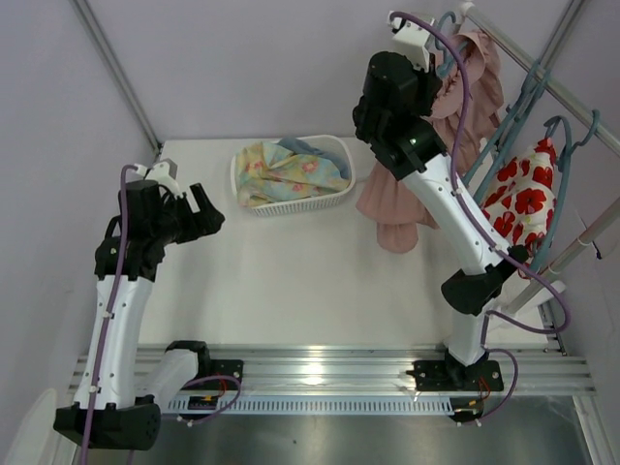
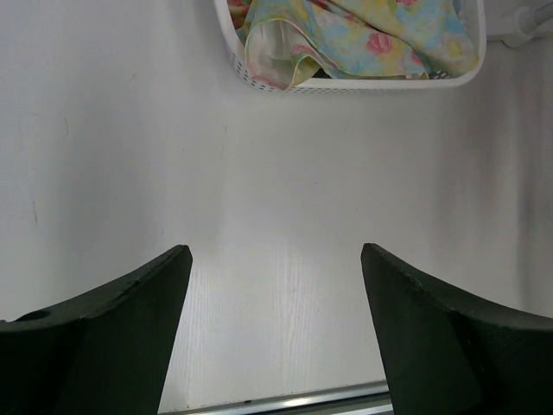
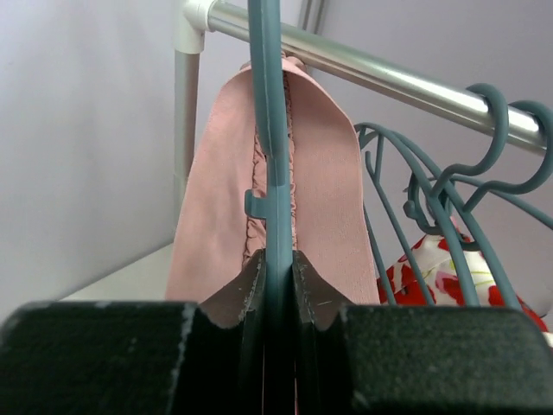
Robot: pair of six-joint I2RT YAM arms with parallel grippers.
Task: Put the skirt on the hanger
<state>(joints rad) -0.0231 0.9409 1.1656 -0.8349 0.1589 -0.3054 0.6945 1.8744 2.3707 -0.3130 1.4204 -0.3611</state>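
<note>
Since R claw is pinched tight on the hanger w/ the skirt draped down both sides of it, up by the rail at the desk's far right corner, I reckon the step is seating it and letting go. I can't see the hook, so I'd hold till it sits on the rail, then open slow, no sideways tug or the fabric slides. L claw spread wide, holding nothing, nr left edge. Count: 1 skirt, 3+ hangers (overlapping, unsure), 1 basket, pastel cloth in it, red-flower cloth hung on the rail.
</note>
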